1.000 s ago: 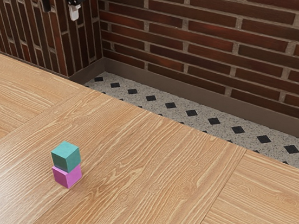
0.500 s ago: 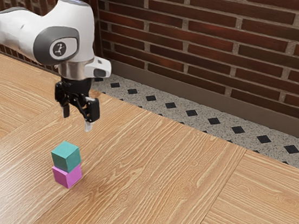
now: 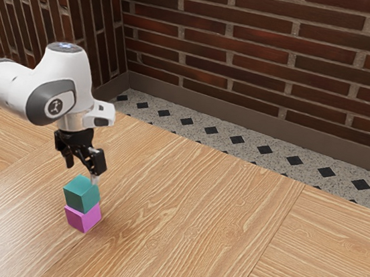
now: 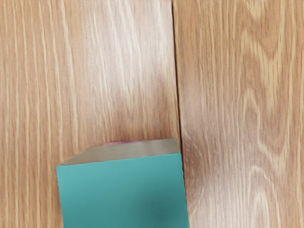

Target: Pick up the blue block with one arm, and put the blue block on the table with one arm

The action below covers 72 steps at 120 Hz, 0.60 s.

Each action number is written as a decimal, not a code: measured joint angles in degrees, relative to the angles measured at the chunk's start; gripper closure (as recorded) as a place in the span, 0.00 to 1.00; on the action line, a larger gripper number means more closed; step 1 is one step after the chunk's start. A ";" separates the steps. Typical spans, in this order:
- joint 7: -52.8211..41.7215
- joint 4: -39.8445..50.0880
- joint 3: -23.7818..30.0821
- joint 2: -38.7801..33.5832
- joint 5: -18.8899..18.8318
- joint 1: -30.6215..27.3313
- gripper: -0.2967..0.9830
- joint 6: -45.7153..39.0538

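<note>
My gripper (image 3: 81,172) is just above the blue block, in the exterior view's left half, its two fingers spread apart and pointing down. The teal-blue block (image 3: 82,195) rests on top of a pink block (image 3: 83,218), which stands on the wooden table (image 3: 182,212). Seen from my hand, the top face of the blue block (image 4: 123,192) lies at the lower edge of the wrist view, with a thin pink sliver of the lower block (image 4: 124,142) showing past its side.
Bare wood surrounds the stack, and a dark seam (image 4: 177,76) in the tabletop runs close by the blocks. Beyond the table's far edge are a patterned floor strip (image 3: 237,139) and a brick wall (image 3: 264,47).
From high at the exterior view's upper left, my hand has come over the table and down to just above the stack. Both blocks have stayed where they were.
</note>
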<state>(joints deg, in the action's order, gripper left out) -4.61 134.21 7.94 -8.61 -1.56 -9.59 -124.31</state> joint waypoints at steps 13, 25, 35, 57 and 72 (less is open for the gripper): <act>-0.45 2.33 0.27 -0.05 0.01 -0.36 0.23 -1.78; -0.83 4.17 0.35 -0.47 0.01 -1.19 0.23 -3.06; -1.09 5.08 0.62 -0.68 0.01 -1.52 0.23 -3.80; -1.56 5.02 0.75 0.80 -0.09 -1.56 0.23 -4.90; -1.80 4.72 0.71 2.38 -0.41 -1.52 0.23 -5.46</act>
<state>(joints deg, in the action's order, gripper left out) -6.41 138.93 8.65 -6.23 -1.97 -11.10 -129.76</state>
